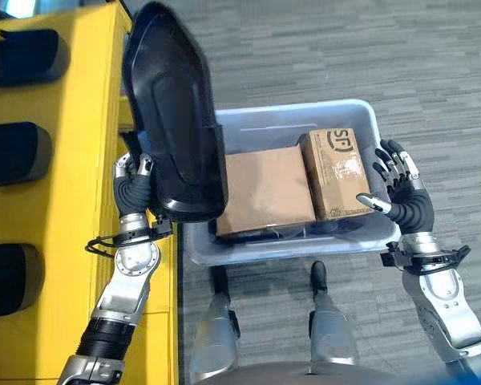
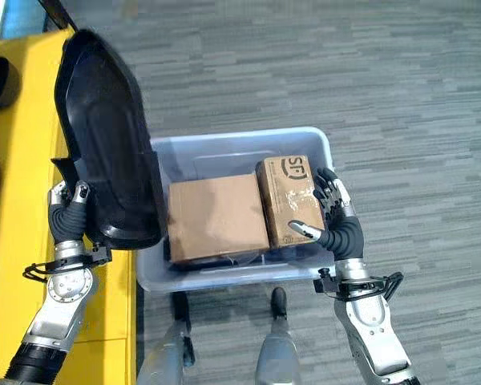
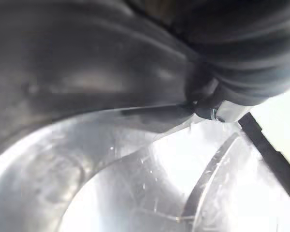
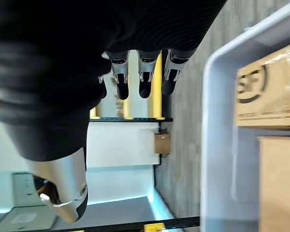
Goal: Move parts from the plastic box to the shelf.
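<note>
Black moulded plastic part (image 1: 172, 120), a large glossy shell, stands upright at the left of the frame between the yellow shelf (image 1: 72, 241) and the pale plastic box (image 1: 353, 120), gripped at its lower edge by the left hand (image 1: 136, 188). Right hand (image 1: 397, 188) hangs with relaxed fingers beside the box. It looks light, stiff, slippery; its rim seems the surest hold.

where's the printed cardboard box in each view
Left eye view: printed box, right end of the plastic box, by the right robot hand.
Right eye view, same spot.
Left wrist view: not in it.
Right wrist view: far edge.
Shared landmark: the plain box beside it.
</note>
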Available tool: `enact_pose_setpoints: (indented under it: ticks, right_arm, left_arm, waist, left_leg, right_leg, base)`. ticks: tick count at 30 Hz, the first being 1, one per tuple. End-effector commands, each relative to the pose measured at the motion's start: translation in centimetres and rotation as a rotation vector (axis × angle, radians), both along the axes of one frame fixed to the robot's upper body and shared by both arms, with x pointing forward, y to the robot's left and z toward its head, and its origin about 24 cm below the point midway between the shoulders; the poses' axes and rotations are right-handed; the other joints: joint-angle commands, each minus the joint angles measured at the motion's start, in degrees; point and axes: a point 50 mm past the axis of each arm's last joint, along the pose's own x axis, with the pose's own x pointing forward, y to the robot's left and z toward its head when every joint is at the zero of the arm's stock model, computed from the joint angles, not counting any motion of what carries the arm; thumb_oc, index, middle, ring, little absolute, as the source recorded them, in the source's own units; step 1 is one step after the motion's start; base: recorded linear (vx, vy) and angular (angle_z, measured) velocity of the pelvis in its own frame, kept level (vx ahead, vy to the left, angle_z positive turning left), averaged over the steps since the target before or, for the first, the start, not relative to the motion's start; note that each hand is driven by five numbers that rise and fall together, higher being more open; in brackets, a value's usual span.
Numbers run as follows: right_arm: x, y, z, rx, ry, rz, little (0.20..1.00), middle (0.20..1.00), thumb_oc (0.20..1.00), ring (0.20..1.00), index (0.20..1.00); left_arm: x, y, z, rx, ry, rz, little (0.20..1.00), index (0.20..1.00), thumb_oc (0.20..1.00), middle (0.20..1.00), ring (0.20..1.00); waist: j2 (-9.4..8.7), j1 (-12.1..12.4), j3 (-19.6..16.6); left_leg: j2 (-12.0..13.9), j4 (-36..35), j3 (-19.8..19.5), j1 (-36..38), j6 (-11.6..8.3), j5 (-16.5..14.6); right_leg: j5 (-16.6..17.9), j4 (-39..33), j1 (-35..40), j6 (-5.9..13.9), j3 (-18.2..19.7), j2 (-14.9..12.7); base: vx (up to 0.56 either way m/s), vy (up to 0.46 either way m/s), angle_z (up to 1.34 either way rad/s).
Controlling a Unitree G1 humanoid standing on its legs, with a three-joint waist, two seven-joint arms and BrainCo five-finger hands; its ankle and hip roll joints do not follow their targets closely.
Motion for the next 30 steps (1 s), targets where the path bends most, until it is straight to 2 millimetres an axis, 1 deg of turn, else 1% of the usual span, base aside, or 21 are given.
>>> enact_pose_setpoints:
  ticks: [1,2,3,6,7,8,10,11,12,14,15,16,17,18,19,20,23,25,28,29,30]
  right_arm:
    - [-0.5,-0.7,0.4,0.023,-0.029,-0.005,1.000,1.000,1.000,1.000,1.000]
    - [-0.5,-0.7,0.2,0.022,-0.017,0.002,1.000,1.000,1.000,1.000,1.000]
    - [-0.5,-0.4,-0.7,0.021,0.032,0.033,1.000,1.000,1.000,1.000,1.000]
    - [-0.5,0.3,-0.9,0.029,0.050,0.081,1.000,1.000,1.000,1.000,1.000]
    - [-0.3,0.8,-0.5,0.030,0.037,0.114,1.000,1.000,1.000,1.000,1.000]
    - [0.3,1.5,0.0,0.045,0.016,0.154,1.000,1.000,1.000,1.000,1.000]
    - [0.7,2.1,0.2,0.066,0.011,0.184,1.000,1.000,1.000,1.000,1.000]
    - [2.3,3.9,2.6,0.066,-0.093,0.263,1.000,1.000,1.000,1.000,1.000]
    - [2.8,4.2,3.2,0.064,-0.121,0.264,1.000,1.000,1.000,1.000,1.000]
    - [3.6,4.5,3.8,0.062,-0.151,0.244,1.000,1.000,1.000,1.000,1.000]
    - [3.8,4.9,3.7,0.082,-0.147,0.245,1.000,1.000,1.000,1.000,1.000]
    - [3.8,4.9,3.7,0.082,-0.147,0.245,1.000,1.000,1.000,1.000,1.000]
    - [3.6,4.6,2.8,0.083,-0.110,0.234,1.000,1.000,1.000,1.000,1.000]
    - [3.3,4.6,2.0,0.088,-0.069,0.231,1.000,1.000,1.000,1.000,1.000]
    - [3.3,4.5,1.9,0.088,-0.068,0.231,1.000,1.000,1.000,1.000,1.000]
    - [2.9,4.2,1.1,0.093,-0.026,0.222,1.000,1.000,1.000,1.000,1.000]
    - [2.5,3.4,0.1,0.106,0.020,0.188,1.000,1.000,1.000,1.000,1.000]
    - [2.3,3.0,-0.2,0.118,0.032,0.167,1.000,1.000,1.000,1.000,1.000]
    - [1.8,1.5,-0.5,0.137,0.035,0.077,1.000,1.000,1.000,1.000,1.000]
    - [1.8,1.4,-0.5,0.144,0.035,0.071,1.000,1.000,1.000,1.000,1.000]
    - [1.7,1.4,-1.0,0.155,0.057,0.061,1.000,1.000,1.000,1.000,1.000]
  left_arm:
    - [-0.2,0.9,3.0,0.057,-0.141,-0.069,0.200,0.200,0.200,0.200,0.200]
    - [-0.5,0.7,3.0,0.061,-0.134,-0.099,0.200,0.200,0.200,0.200,0.200]
    - [-1.7,-0.1,2.3,0.044,-0.076,-0.233,0.200,0.200,0.200,0.200,0.200]
    - [-2.7,-0.4,1.6,0.001,-0.028,-0.298,0.200,0.200,0.200,0.200,0.200]
    - [-3.2,-0.7,1.3,-0.042,-0.012,-0.332,0.200,0.200,0.200,0.200,0.200]
    - [-3.7,-0.9,1.1,-0.064,0.000,-0.351,0.200,0.200,0.200,0.200,0.200]
    - [-3.9,-0.9,0.7,-0.077,0.021,-0.353,0.200,0.200,0.200,0.200,0.200]
    - [-4.2,-1.0,0.1,-0.128,0.040,-0.351,0.200,0.200,0.200,0.200,0.200]
    - [-4.0,-1.1,0.1,-0.139,0.040,-0.353,0.200,0.200,0.200,0.200,0.200]
    - [-3.7,-1.3,0.0,-0.147,0.043,-0.359,0.200,0.200,0.200,0.200,0.200]
    - [-3.8,-1.2,-0.5,-0.168,0.054,-0.355,0.200,0.200,0.200,0.200,0.200]
    - [-3.8,-1.2,-0.5,-0.168,0.054,-0.355,0.200,0.200,0.200,0.200,0.200]
    - [-3.6,-1.2,-0.6,-0.173,0.062,-0.361,0.200,0.200,0.200,0.200,0.200]
    - [-3.6,-1.1,-0.5,-0.158,0.061,-0.359,0.200,0.200,0.200,0.200,0.200]
    - [-3.6,-1.1,-0.5,-0.158,0.061,-0.359,0.200,0.200,0.200,0.200,0.200]
    - [-3.4,-1.0,-0.3,-0.153,0.048,-0.352,0.200,0.200,0.200,0.200,0.200]
    - [-3.2,-1.0,0.1,-0.138,0.033,-0.346,0.200,0.200,0.200,0.200,0.200]
    - [-3.1,-1.1,0.1,-0.135,0.028,-0.342,0.200,0.200,0.200,0.200,0.200]
    - [-2.6,-2.0,0.2,-0.139,0.027,-0.383,0.200,0.200,0.200,0.200,0.200]
    - [-2.7,-1.9,0.2,-0.127,0.028,-0.378,0.200,0.200,0.200,0.200,0.200]
    - [-2.8,-1.3,0.3,-0.091,0.035,-0.345,0.200,0.200,0.200,0.200,0.200]
  waist:
    - [-1.68,0.18,-4.07]
    - [-1.40,0.30,-4.57]
    - [-0.28,0.86,-6.14]
    - [0.63,1.32,-6.81]
    - [1.26,2.10,-6.86]
    - [1.75,3.37,-6.22]
    - [2.13,3.65,-5.97]
    - [2.91,5.72,-5.29]
    - [3.03,6.42,-4.96]
    - [2.68,7.19,-4.33]
    - [1.44,7.83,-4.37]
    - [1.56,7.81,-4.44]
    - [-0.03,6.71,-5.58]
    - [-0.16,5.53,-7.01]
    - [-0.12,5.45,-6.95]
    - [-0.33,4.40,-8.38]
    - [0.76,2.34,-10.47]
    - [1.78,1.22,-11.33]
    - [2.49,0.01,-11.94]
    - [2.39,0.41,-11.82]
    - [1.02,2.03,-11.79]
  left_leg:
    - [6.24,2.57,-2.33,2.39,-3.64,0.22]
    - [6.39,2.44,-2.31,3.08,-3.63,0.21]
    - [7.57,2.60,-2.90,5.36,-3.55,0.42]
    - [9.29,2.71,-3.75,7.27,-3.44,0.99]
    - [10.93,3.08,-4.78,7.95,-3.16,2.11]
    - [12.77,3.77,-6.57,8.27,-3.21,5.08]
    - [13.74,3.55,-7.66,8.16,-3.55,6.84]
    - [15.09,1.42,-10.69,6.91,-4.42,14.62]
    - [14.98,0.57,-10.54,5.96,-4.86,17.67]
    - [13.36,1.01,-9.79,3.18,-4.02,18.80]
    - [10.32,5.08,-8.90,3.31,-2.88,14.40]
    - [10.40,5.29,-9.00,3.03,-2.79,14.40]
    - [9.83,13.39,-3.23,5.20,-2.28,9.31]
    - [9.92,16.53,-1.93,8.66,-2.44,7.52]
    - [9.93,16.43,-1.99,8.83,-2.45,7.54]
    - [8.19,21.71,-2.66,12.99,-2.95,6.33]
    - [5.85,17.96,-3.14,18.59,-2.88,3.48]
    - [4.98,15.09,-3.13,21.62,-2.75,0.28]
    - [4.06,7.62,2.04,21.86,-0.75,-7.38]
    - [3.17,6.82,1.59,21.79,-0.32,-8.99]
    - [0.37,3.41,0.95,21.27,1.25,-11.99]
  right_leg:
    - [-0.49,9.80,-1.87,2.99,0.58,-5.67]
    - [-1.05,10.13,-1.29,2.98,0.43,-5.53]
    - [-4.40,13.99,0.23,2.33,0.03,-4.14]
    - [-8.21,19.57,0.66,1.03,-0.29,-2.36]
    - [-11.25,23.96,0.42,-0.12,-0.99,-0.60]
    - [-14.25,27.87,0.10,-1.75,-1.70,1.77]
    - [-15.73,29.45,-0.16,-2.78,-2.32,3.24]
    - [-17.70,31.74,-0.72,-4.69,-4.62,5.96]
    - [-18.30,32.16,-0.59,-5.03,-6.00,5.94]
    - [-16.72,30.17,-0.49,-5.64,-8.11,5.39]
    - [-13.78,25.39,0.11,-5.66,-9.29,4.06]
    - [-13.34,24.91,0.18,-5.64,-9.38,4.20]
    - [-8.60,16.44,2.10,-6.41,-14.29,2.07]
    - [-6.75,12.60,3.28,-6.52,-17.35,1.88]
    - [-6.71,12.45,3.53,-6.51,-17.45,1.91]
    - [-4.48,10.12,3.74,-6.73,-20.23,1.13]
    - [-2.92,10.30,2.97,-5.99,-24.51,0.09]
    - [-3.34,12.01,2.18,-4.96,-25.45,-0.27]
    - [-1.24,15.08,1.48,-2.83,-28.71,-4.65]
    - [-0.45,15.11,1.48,-2.31,-28.66,-5.30]
    - [3.47,13.65,2.39,0.49,-29.61,-8.51]
  base:
    - [0.04,-0.041,0.05]
    - [0.02,-0.154,0.04]
    - [0.02,-0.173,0.07]
    - [0.00,-0.166,0.18]
    - [-0.11,-0.337,0.25]
    - [-0.11,-0.297,0.25]
    - [-0.17,-0.306,0.22]
    - [-0.30,-0.415,0.09]
    - [-0.32,-0.363,0.04]
    - [-0.29,-0.226,0.81]
    - [-0.27,-0.227,1.31]
    - [-0.45,-0.332,1.13]
    - [-0.39,-0.226,1.55]
    - [-0.38,-0.233,1.62]
    - [-0.23,-0.072,1.47]
    - [-0.16,-0.004,0.74]
    - [-0.15,0.061,0.97]
    - [-0.09,0.133,1.39]
    - [-0.11,0.263,1.34]
    - [-0.21,0.505,1.89]
    - [-0.19,0.469,1.72]
